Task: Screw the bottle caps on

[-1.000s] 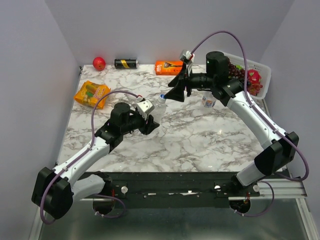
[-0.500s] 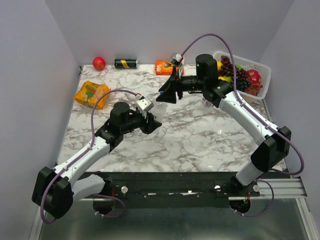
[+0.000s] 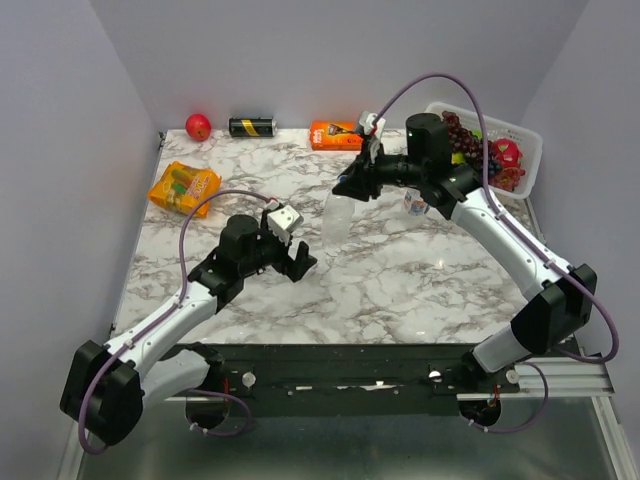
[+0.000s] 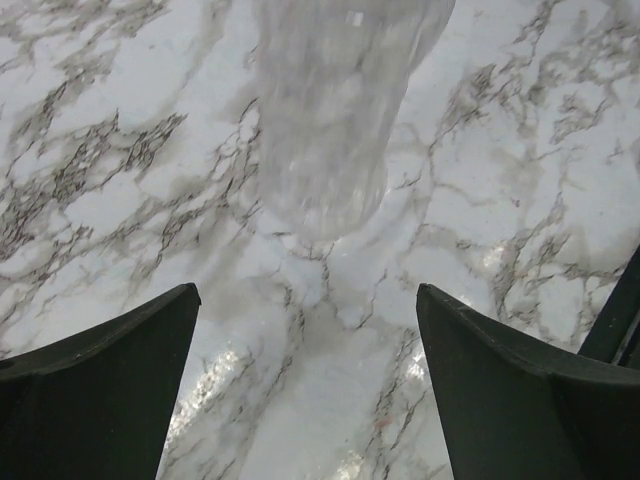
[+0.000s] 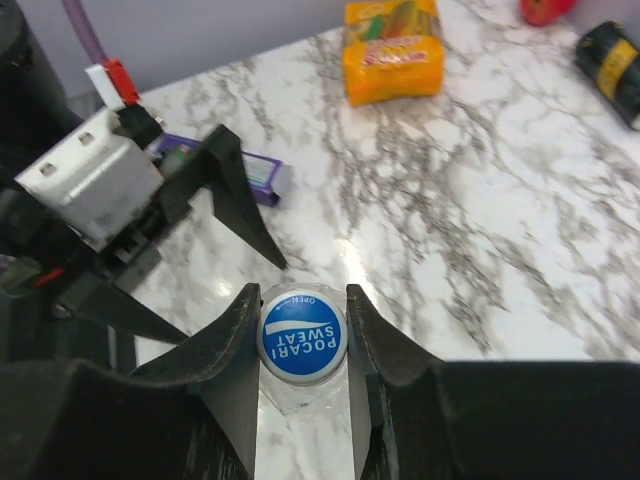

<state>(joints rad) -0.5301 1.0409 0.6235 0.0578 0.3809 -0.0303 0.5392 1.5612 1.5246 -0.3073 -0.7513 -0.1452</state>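
A clear bottle (image 3: 338, 213) is upright at mid-table; the left wrist view shows its blurred body (image 4: 328, 120). My right gripper (image 3: 348, 187) comes down on its top. In the right wrist view the right gripper (image 5: 302, 296) is shut on the blue bottle cap (image 5: 302, 338), which sits on the bottle's neck. My left gripper (image 3: 292, 256) is open and stands apart from the bottle on its near left side; in its own view the left gripper (image 4: 305, 292) has nothing between its fingers. A second small bottle (image 3: 416, 203) with a pale label stands just left of my right arm.
An orange snack pack (image 3: 184, 187) lies at the left. A red apple (image 3: 198, 126), a black can (image 3: 252, 127) and an orange box (image 3: 337, 134) line the back edge. A white basket (image 3: 530, 143) of fruit stands at the back right.
My left gripper has opened, let go of the clear bottle and drawn back towards me. My right gripper has closed on the blue cap.
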